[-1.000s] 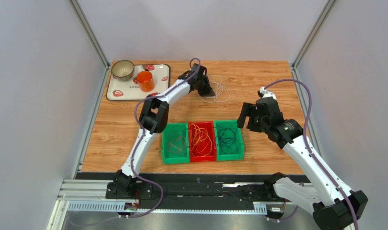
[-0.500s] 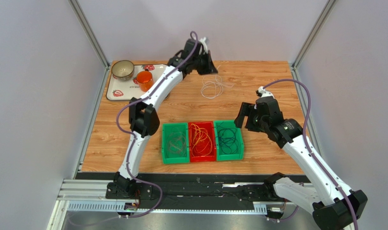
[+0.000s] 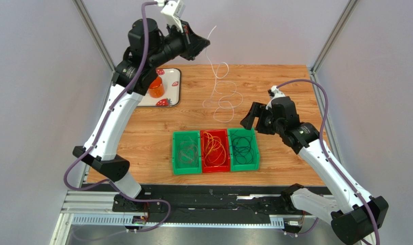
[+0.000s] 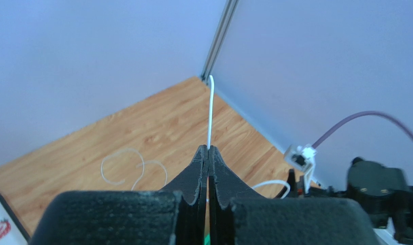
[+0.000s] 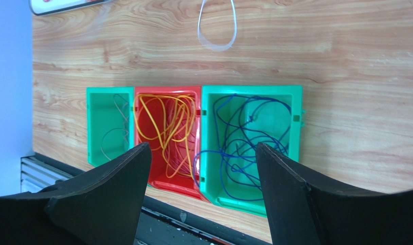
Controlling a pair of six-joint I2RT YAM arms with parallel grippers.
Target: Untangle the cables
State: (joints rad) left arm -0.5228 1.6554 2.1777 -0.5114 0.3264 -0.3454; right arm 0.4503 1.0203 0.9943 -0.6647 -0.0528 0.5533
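My left pincer: pinched shut on thin white flexible cable; limp loops dangle 12 o'clock of red plastic bin. Likely light, springy; take near end. My right pincer: wide, empty.

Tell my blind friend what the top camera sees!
The left hand, shut on a white cable, holds it high so it dangles in loops toward the wooden table. The open right hand hovers near a green bin of grey cables, a red bin of orange cables and a second green bin of dark cables.
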